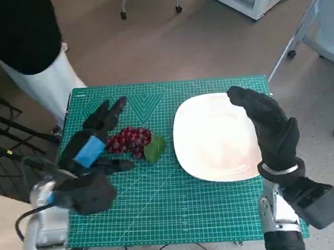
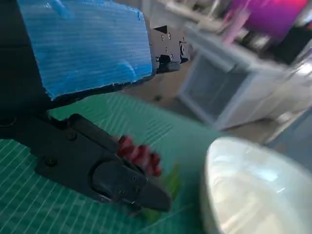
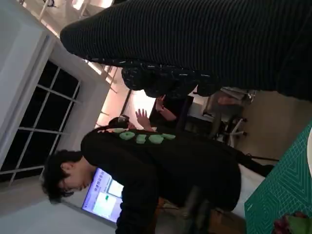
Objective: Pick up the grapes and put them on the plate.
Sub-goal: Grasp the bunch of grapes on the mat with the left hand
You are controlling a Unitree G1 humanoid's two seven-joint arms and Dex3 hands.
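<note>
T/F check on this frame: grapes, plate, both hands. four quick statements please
1. The grapes lie on the green mat, not on the plate. True.
2. The left hand holds the grapes in the air. False: its fingers are spread around the grapes, which rest on the mat.
3. The right hand is over the plate's right side, holding nothing. True.
4. The plate holds a banana. False: nothing lies on it.

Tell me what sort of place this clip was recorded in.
Probably an office or lab set up for robot trials. A small table covered by a green cutting mat stands on a bare floor, wheeled chair bases sit nearby, and a person stands in front of a lit computer screen in the right wrist view.
</note>
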